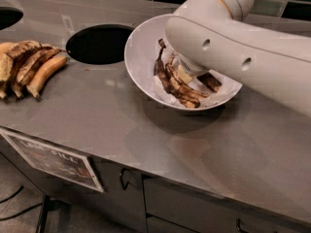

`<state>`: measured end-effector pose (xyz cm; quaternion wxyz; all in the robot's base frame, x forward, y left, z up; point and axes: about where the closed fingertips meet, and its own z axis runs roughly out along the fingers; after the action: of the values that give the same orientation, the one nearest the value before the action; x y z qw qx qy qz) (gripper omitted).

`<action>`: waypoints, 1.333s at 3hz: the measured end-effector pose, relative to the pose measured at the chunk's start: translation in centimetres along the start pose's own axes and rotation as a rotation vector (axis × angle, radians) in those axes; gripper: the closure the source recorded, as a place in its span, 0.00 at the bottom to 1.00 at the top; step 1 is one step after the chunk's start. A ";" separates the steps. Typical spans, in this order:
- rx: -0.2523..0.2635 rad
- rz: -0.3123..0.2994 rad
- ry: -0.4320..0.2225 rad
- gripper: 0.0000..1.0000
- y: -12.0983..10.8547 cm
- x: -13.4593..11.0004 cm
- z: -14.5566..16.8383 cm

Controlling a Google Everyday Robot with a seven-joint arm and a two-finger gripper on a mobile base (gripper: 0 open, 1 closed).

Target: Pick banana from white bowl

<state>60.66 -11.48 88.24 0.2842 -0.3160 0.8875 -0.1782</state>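
The white bowl sits on the steel counter, right of a round hole. Several blackened bananas lie in it. The long, curved brown-black banana runs from the bowl's back toward its front right. Another dark piece lies to the right, partly under the arm. My gripper reaches down into the bowl from the upper right and rests right on the bananas. The big white arm covers the bowl's right half and hides most of the gripper.
A bunch of yellower and brown bananas lies on the counter at the far left. A round dark hole opens in the counter left of the bowl. Another hole shows at the left edge. Cabinet doors with a label are below the front edge.
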 end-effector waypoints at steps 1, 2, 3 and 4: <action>0.000 0.003 0.011 0.47 -0.3 0.4 0.5; -0.001 0.005 0.019 0.47 -0.5 0.6 0.8; -0.001 0.010 0.035 0.47 -1.0 1.1 1.4; -0.017 0.013 0.046 0.66 -1.0 1.3 2.1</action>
<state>61.57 -13.42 86.63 0.2623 -0.3083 0.8973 -0.1761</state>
